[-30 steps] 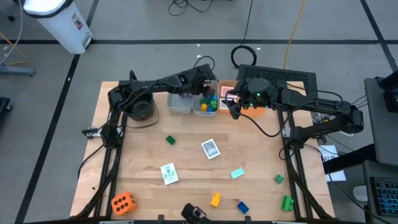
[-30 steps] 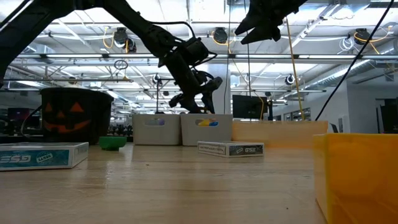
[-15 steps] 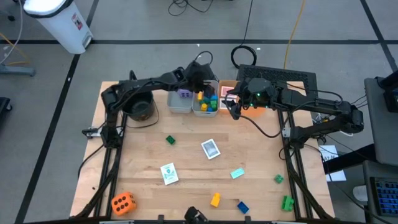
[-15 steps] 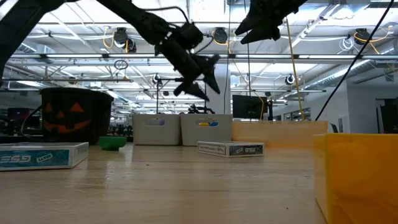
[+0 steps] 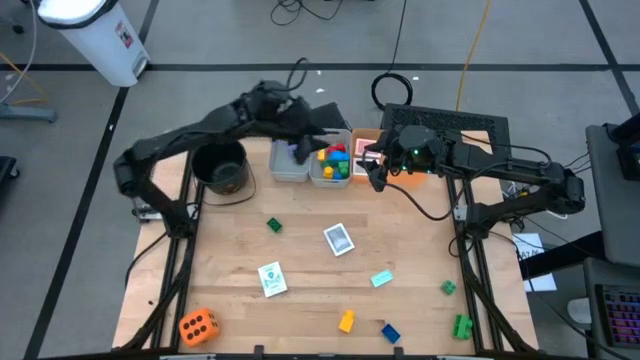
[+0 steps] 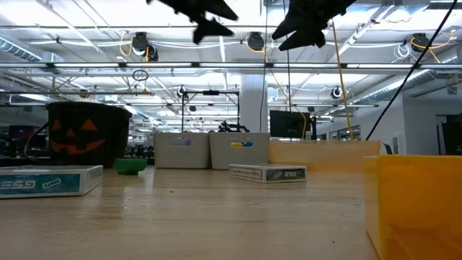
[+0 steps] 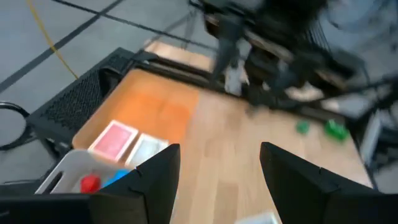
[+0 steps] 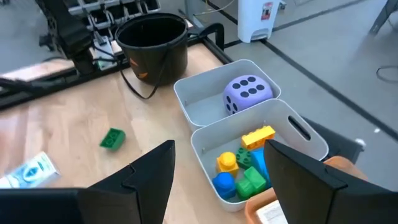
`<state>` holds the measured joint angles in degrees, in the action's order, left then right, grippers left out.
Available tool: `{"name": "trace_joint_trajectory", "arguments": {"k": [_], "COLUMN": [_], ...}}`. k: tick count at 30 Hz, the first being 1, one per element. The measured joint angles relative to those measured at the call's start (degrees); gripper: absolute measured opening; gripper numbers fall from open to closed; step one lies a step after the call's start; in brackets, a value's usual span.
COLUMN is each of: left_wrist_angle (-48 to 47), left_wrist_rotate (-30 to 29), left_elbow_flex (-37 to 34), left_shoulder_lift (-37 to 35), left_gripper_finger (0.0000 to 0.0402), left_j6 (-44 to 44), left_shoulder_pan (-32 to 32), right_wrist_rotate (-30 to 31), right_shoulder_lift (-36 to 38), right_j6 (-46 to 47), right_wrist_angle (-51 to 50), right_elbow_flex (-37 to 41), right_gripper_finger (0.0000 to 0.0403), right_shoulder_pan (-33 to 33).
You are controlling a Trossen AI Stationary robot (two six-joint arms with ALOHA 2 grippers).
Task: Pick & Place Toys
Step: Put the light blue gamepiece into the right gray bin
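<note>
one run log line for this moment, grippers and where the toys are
left gripper: open, empty, above bins | right gripper: open, empty, over orange tray | purple die: in left bin | bricks: in right bin

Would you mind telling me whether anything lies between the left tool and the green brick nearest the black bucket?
Nothing visible does. The left tool hangs open above the grey bins, and the green brick lies alone on bare wood in front of them, with the black bucket off to one side.

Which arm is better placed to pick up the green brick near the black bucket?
Left, probably. The green brick lies on the left arm's side, and the left gripper is empty and open. The right gripper hovers farther away.
</note>
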<state>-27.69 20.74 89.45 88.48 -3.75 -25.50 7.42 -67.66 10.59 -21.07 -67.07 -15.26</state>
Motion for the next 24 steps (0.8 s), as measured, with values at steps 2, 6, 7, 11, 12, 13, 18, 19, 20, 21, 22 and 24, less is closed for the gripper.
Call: {"name": "trace_joint_trajectory", "arguments": {"k": [2,6,7,11,12,13,18,19,20,21,22,24], "left_wrist_angle": [-5.71,-16.83,-19.37,-27.74,-29.34,-30.44,-31.84,-31.62,-31.42,-30.86,-30.02,-28.13], "left_wrist_rotate": [-0.86,-4.58,-5.03,-5.84,-5.97,-6.52,-8.40,-8.44,-8.49,-8.51,-8.42,-7.69], "left_elbow_flex": [0.00,0.00,0.00,0.00,-0.08,-0.50,-5.29,-6.61,-7.90,-9.30,-10.65,-13.30], "left_shoulder_lift": [-3.13,-7.36,-7.92,-9.06,-9.11,-9.15,-9.04,-9.07,-9.07,-9.07,-9.04,-9.04], "left_gripper_finger": [0.0230,0.0230,0.0230,0.0230,0.0230,0.0230,0.0230,0.0230,0.0230,0.0230,0.0230,0.0230], "left_j6": [2.93,5.20,5.28,6.55,7.43,7.93,8.39,8.59,8.66,8.63,8.59,8.12], "left_shoulder_pan": [0.68,2.44,3.07,5.32,5.99,6.59,8.70,8.97,9.18,9.44,9.61,9.97], "right_wrist_rotate": [-0.06,-0.54,-1.74,-6.29,-6.48,-6.60,-3.36,-1.67,-0.01,1.36,2.15,3.51], "right_shoulder_lift": [0.00,0.00,0.00,0.20,0.36,0.44,0.23,0.02,-0.26,-0.42,-0.50,-0.97], "right_j6": [1.47,3.67,3.52,2.92,3.14,3.17,1.82,1.63,1.57,1.64,1.62,1.98], "right_wrist_angle": [0.05,0.03,-0.12,-0.76,-1.38,-2.07,-13.25,-15.64,-17.86,-20.01,-21.89,-23.98], "right_elbow_flex": [0.00,0.00,0.00,0.00,0.00,0.00,-1.69,-2.39,-2.99,-3.35,-3.45,-3.48], "right_gripper_finger": [0.0238,0.0238,0.0238,0.0238,0.0238,0.0238,0.0238,0.0238,0.0238,0.0238,0.0238,0.0238], "right_shoulder_pan": [0.01,0.01,0.01,0.74,1.42,2.29,9.30,11.05,12.90,14.71,16.51,20.51]}}
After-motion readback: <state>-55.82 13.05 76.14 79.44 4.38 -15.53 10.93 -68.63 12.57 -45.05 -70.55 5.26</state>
